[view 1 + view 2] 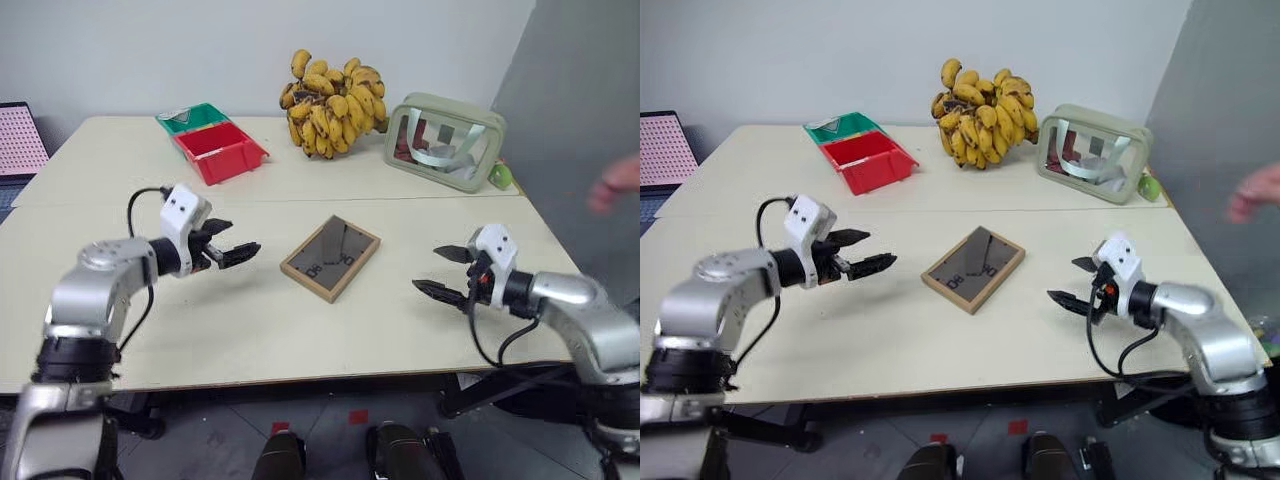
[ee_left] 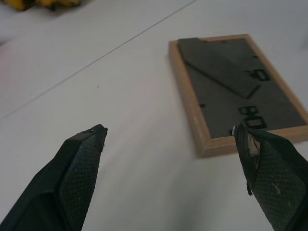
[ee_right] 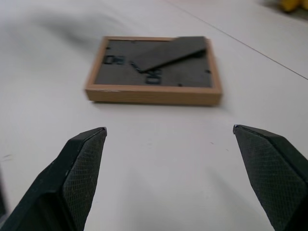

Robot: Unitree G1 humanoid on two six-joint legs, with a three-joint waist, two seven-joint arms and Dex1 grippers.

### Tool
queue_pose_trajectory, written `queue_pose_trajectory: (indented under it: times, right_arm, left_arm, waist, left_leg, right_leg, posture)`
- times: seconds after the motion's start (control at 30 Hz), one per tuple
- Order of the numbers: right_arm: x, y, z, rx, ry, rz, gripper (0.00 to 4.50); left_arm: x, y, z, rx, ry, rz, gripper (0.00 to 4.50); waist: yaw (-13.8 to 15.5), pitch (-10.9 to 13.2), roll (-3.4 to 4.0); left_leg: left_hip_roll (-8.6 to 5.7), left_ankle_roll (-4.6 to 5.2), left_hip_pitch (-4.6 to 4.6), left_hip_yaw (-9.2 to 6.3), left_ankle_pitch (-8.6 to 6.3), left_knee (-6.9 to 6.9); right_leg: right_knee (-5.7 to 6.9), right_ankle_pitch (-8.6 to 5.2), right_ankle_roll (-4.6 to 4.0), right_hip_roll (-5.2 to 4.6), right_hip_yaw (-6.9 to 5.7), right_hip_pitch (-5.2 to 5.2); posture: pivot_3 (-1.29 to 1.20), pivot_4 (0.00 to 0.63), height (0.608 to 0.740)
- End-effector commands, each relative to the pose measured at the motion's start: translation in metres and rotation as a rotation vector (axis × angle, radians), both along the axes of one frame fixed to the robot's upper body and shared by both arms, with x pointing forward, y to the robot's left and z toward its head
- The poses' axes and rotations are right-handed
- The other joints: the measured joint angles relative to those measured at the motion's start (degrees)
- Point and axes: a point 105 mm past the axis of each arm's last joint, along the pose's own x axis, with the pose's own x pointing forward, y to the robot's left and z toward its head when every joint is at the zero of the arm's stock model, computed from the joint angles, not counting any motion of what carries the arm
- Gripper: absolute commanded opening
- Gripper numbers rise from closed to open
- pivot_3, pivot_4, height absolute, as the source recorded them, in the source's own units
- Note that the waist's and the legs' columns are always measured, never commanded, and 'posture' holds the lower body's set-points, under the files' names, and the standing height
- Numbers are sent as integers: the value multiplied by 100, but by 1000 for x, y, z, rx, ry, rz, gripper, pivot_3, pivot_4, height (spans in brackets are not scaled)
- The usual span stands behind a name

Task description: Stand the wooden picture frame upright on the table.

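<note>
The wooden picture frame [image 1: 331,257] lies flat, back side up, in the middle of the table [image 1: 250,330]. Its dark back and folded stand face upward [image 3: 159,60]. My left gripper [image 1: 226,242] hovers to the frame's left, open, pointing toward it, with nothing between its fingers [image 2: 79,168]. My right gripper [image 1: 446,272] hovers to the frame's right, open and empty too, aimed at the frame's long edge [image 3: 154,94]. Both grippers stand apart from the frame.
At the back of the table stand a red bin [image 1: 220,152], a green bin [image 1: 190,117], a bunch of bananas [image 1: 332,103] and a pale green clear-windowed pouch [image 1: 445,140]. A person's hand [image 1: 615,185] shows at the right edge.
</note>
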Motion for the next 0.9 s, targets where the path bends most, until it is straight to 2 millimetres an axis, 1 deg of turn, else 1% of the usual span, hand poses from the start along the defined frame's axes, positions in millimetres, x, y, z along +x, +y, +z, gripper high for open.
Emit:
queue_pose_trajectory:
  times: [0.03, 0.1, 0.2, 0.37, 0.4, 0.43, 0.47, 0.5, 0.53, 0.6, 0.67, 0.77, 0.8, 0.83, 0.9]
  right_arm:
    - [-3, 0, 10, 2, 21, 51, 4453]
    - [4, -3, 15, -2, 5, 21, 4453]
    - [7, -4, 17, -1, -8, 5, 4453]
    - [28, -9, 9, 13, -40, -149, 4453]
    - [34, -11, 6, 29, -39, -198, 4483]
    - [45, -13, 3, 61, -36, -278, 4500]
    - [54, -12, -4, 84, -32, -348, 4500]
    - [61, -11, -9, 93, -31, -401, 4132]
    - [65, -7, -15, 103, -28, -431, 3985]
    - [72, 3, -24, 102, -31, -471, 3437]
    - [77, 15, -33, 107, -25, -490, 3047]
    - [84, 33, -49, 89, -13, -487, 2409]
    - [85, 37, -53, 86, -8, -483, 2185]
    - [88, 41, -57, 86, -4, -489, 1923]
    - [94, 52, -60, 113, 16, -494, 1551]
  left_arm:
    - [1, 0, 1, 65, 20, -74, 4500]
    - [8, -2, 5, 60, 11, -83, 4500]
    - [13, -3, 4, 72, -3, -87, 4500]
    - [31, -5, 1, 7, -59, -5, 4500]
    - [38, -3, -1, -20, -66, 47, 4323]
    - [50, 1, -3, -49, -87, 131, 4144]
    - [58, 0, -10, -69, -91, 187, 4009]
    - [64, -1, -17, -79, -91, 223, 3782]
    - [71, -4, -22, -83, -97, 259, 3498]
    - [80, -15, -28, -91, -101, 289, 3020]
    - [88, -27, -36, -71, -108, 307, 2673]
    - [94, -42, -51, -33, -91, 294, 2097]
    - [94, -45, -54, -23, -89, 290, 1891]
    - [94, -50, -60, -4, -79, 273, 1656]
    - [91, -65, -72, 30, -40, 217, 1323]
  waist:
    - [4, 0, 0]
    - [9, 1, 0]
    - [13, 1, 0]
    - [15, 0, -1]
    - [15, 0, -1]
    - [16, 0, -1]
    - [16, -1, -2]
    - [12, -2, -4]
    - [10, -2, -3]
    - [16, -2, -3]
    - [17, -2, -3]
    - [13, -3, -5]
    - [13, -3, -5]
    - [13, -3, -5]
    - [3, -3, -5]
  left_leg:
    - [0, 0, 0, 0, 0, -1]
    - [0, 1, -7, -1, -1, -5]
    - [0, 2, -27, -1, -1, -3]
    - [0, 4, -32, -2, -2, 0]
    - [-1, 4, -32, -1, -2, 4]
    - [-1, 4, -31, -2, -1, 7]
    - [0, 4, -28, -2, -1, 10]
    - [0, 5, -22, -2, 0, 12]
    - [0, 5, -19, -1, 1, 13]
    - [-1, 7, -16, 0, 3, 13]
    - [-2, 7, -20, 2, 3, 12]
    - [-4, 7, -37, 3, 3, 10]
    - [-3, 8, -35, 1, 2, 10]
    - [-4, 8, -36, 2, 2, 9]
    - [-3, 8, -35, 2, 2, 8]
  right_leg:
    - [0, 0, 0, 0, 0, -1]
    - [1, -3, -4, 0, -3, -8]
    - [4, -2, -3, 1, -3, -24]
    - [6, 0, 2, 2, -2, -25]
    - [11, 0, 2, 2, -2, -25]
    - [14, 1, 3, 2, -2, -24]
    - [16, 2, 5, 2, -2, -21]
    - [17, 5, 9, 2, -1, -17]
    - [17, 13, 20, 3, 0, -15]
    - [20, 24, 39, 3, 3, -12]
    - [18, 34, 54, 3, 6, -14]
    - [15, 36, 57, 3, 8, -27]
    - [13, 36, 56, 4, 5, -24]
    - [13, 36, 57, 4, 6, -26]
    - [12, 36, 56, 5, 6, -25]
  posture:
    - [0, 150, 740]
    - [0, 150, 740]
    - [0, 150, 740]
    - [0, 150, 740]
    - [0, 150, 740]
    - [0, 150, 740]
    - [0, 150, 740]
    - [0, 150, 740]
    - [0, 150, 740]
    - [0, 150, 740]
    - [0, 150, 740]
    - [0, 150, 740]
    - [0, 150, 740]
    - [0, 150, 740]
    - [0, 150, 740]
